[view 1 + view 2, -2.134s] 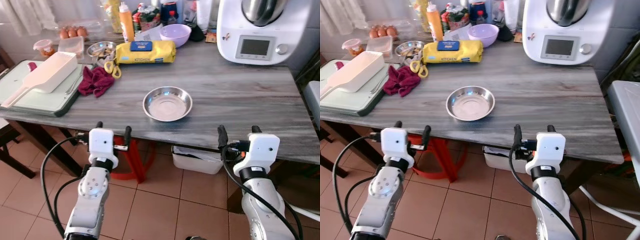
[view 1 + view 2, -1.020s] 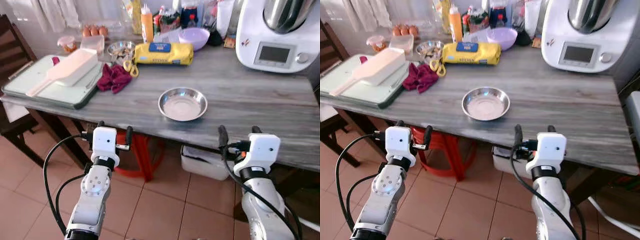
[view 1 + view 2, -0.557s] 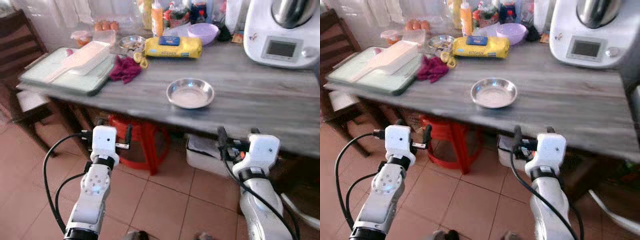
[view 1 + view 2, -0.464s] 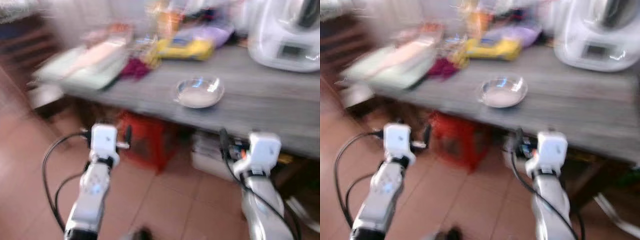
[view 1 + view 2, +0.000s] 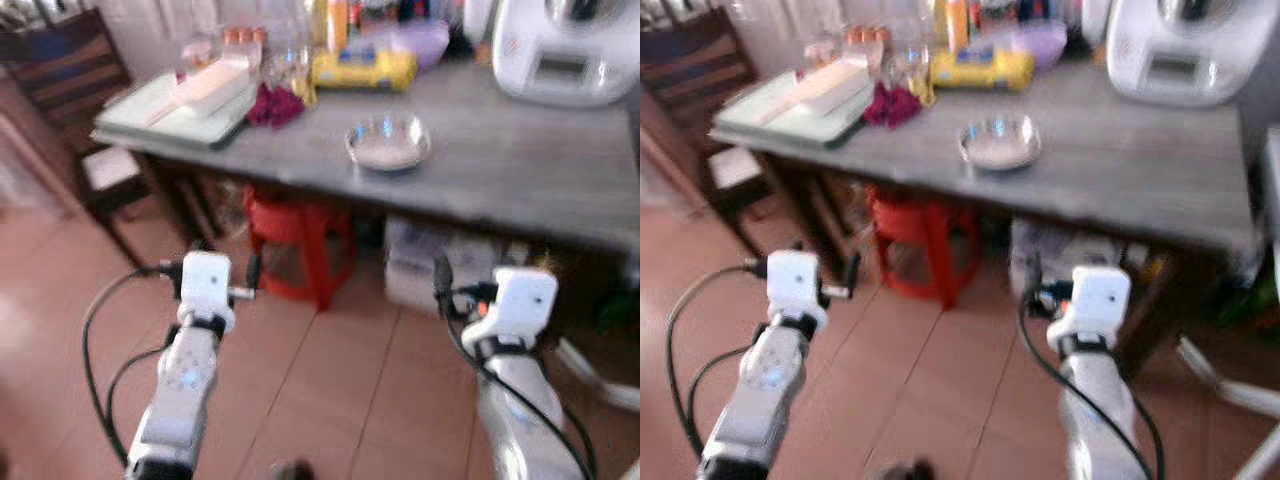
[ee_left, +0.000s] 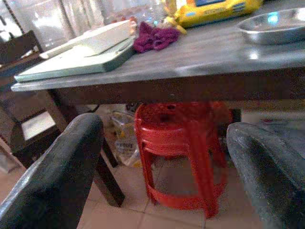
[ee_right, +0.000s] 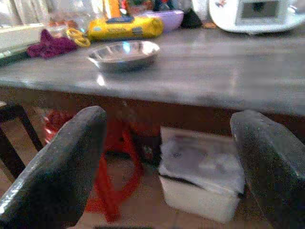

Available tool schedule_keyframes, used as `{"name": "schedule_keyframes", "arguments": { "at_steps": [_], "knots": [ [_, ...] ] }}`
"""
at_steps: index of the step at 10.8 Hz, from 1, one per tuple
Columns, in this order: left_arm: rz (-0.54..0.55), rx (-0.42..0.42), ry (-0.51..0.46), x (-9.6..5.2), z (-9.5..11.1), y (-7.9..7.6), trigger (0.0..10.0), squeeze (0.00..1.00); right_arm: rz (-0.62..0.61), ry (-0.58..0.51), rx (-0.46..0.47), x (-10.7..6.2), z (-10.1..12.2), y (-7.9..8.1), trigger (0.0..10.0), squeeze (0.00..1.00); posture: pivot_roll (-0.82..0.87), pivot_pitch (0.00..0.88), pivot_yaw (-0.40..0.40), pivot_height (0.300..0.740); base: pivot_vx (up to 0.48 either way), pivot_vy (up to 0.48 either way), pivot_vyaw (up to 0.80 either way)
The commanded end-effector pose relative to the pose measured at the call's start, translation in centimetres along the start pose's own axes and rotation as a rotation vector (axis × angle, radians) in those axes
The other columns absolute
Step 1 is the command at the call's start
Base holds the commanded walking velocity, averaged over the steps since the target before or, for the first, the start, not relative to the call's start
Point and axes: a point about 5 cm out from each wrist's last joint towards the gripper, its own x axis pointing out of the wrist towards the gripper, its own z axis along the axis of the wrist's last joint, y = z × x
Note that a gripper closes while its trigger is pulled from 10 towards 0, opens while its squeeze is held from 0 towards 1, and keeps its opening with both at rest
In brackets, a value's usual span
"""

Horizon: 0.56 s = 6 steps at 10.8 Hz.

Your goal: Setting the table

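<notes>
The steel bowl (image 5: 388, 143) is sitting on the table (image 5: 520, 175); likely light, rigid, slippery, best pinched at its rim. Both the left gripper (image 6: 162, 157) and right gripper (image 7: 167, 157) are hanging spread, empty.

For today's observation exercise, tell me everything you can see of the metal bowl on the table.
The metal bowl is round, shallow and shiny, steel by the look of it, with a thin rolled rim. It sits upright and looks empty, resting on the grey wood-grain table near the front edge, apart from the other items. A red stool stands on the floor below. Nothing else touches the bowl.
</notes>
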Motion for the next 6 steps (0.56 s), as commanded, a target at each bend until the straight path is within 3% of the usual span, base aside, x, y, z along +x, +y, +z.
{"name": "schedule_keyframes", "arguments": {
  "at_steps": [1,6],
  "knots": [
    [0.007,0.02,0.001,0.03,0.11,0.61,10.0,0.0,-0.01,-0.004,0.015,-0.01,0.15,0.02,10.0,0.0,-0.09,0.094,0.102,0.74,-0.322,0.0,0.0],
    [-0.014,0.021,0.003,0.18,0.11,0.13,10.0,0.0,-0.01,0.004,0.026,-0.05,-0.01,0.11,10.0,0.0,-0.09,0.098,0.108,0.74,-0.329,0.0,0.0]
  ]
}}
